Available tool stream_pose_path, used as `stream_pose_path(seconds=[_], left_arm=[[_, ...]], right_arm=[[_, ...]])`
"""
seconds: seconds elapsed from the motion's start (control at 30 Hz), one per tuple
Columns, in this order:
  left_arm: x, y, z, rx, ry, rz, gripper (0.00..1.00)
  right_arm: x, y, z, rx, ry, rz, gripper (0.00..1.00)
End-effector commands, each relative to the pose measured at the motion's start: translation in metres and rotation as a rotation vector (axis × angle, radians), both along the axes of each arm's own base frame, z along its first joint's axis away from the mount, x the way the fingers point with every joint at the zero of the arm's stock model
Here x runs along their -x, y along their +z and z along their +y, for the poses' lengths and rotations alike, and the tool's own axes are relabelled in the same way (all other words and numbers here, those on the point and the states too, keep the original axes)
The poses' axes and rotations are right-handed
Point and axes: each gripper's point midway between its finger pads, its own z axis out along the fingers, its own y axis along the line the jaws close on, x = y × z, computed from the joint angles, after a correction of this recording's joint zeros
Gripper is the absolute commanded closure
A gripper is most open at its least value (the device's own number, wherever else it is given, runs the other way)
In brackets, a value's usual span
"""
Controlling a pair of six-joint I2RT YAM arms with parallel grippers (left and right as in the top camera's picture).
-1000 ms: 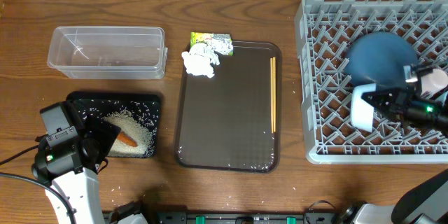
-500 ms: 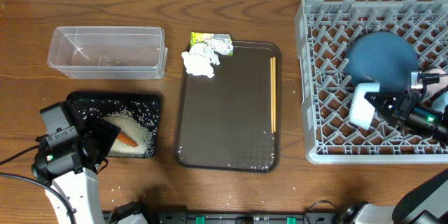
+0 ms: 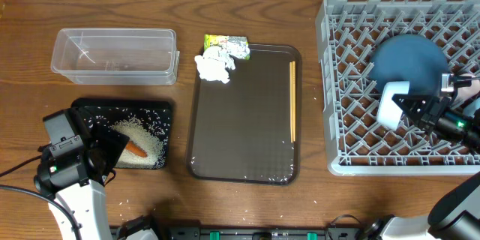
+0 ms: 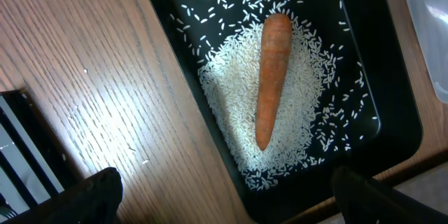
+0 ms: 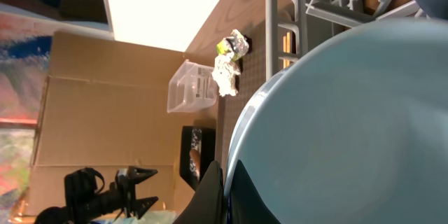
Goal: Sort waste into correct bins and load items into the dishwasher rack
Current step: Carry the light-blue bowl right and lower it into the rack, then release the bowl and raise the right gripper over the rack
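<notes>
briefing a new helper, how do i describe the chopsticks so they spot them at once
Find the brown tray in the middle of the table, just left of the grey rack in the overhead view. Along its right edge lie the chopsticks, thin wooden sticks. Only they are straight; the tissue and wrapper at its far left corner are crumpled.

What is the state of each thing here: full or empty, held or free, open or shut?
clear tub: empty
black tray: holds rice and carrot
dark blue bowl: upside down in rack
small light blue bowl: gripped at rim
chopsticks: lying on brown tray
tissue: crumpled, at brown tray's corner
wrapper: beside tissue
left gripper: open, empty
right gripper: shut on small light blue bowl
</notes>
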Motion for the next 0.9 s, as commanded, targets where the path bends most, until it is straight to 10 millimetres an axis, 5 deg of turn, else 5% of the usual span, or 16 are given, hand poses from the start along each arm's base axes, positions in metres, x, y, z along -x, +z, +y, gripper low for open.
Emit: stream_pose_path(seconds=[0.0,0.3,0.5,0.7,0.87], left_arm=[[0.003,0.0,0.004,-0.011,0.029,0.007,0.02],[0.003,0.0,0.004,-0.011,0.029,0.007,0.02],[0.003,0.0,0.004,-0.011,0.029,0.007,0.02],[0.003,0.0,0.004,-0.011,0.029,0.007,0.02],[0.003,0.0,0.004,-0.011,0.029,0.007,0.02]], right_arm=[[0.006,-0.015,-0.002,0.023,0.007,0.07,0.99],[0.028,0.003,-0.018,0.091,-0.072,0.098,0.95],[0.051,0.001,-0.036,0.251,-0.176,0.239,0.52],[0.065,0.013,-0.04,0.347,-0.265,0.3,0.42],[0.072,0.038,-0.04,0.411,-0.327,0.291,0.22]])
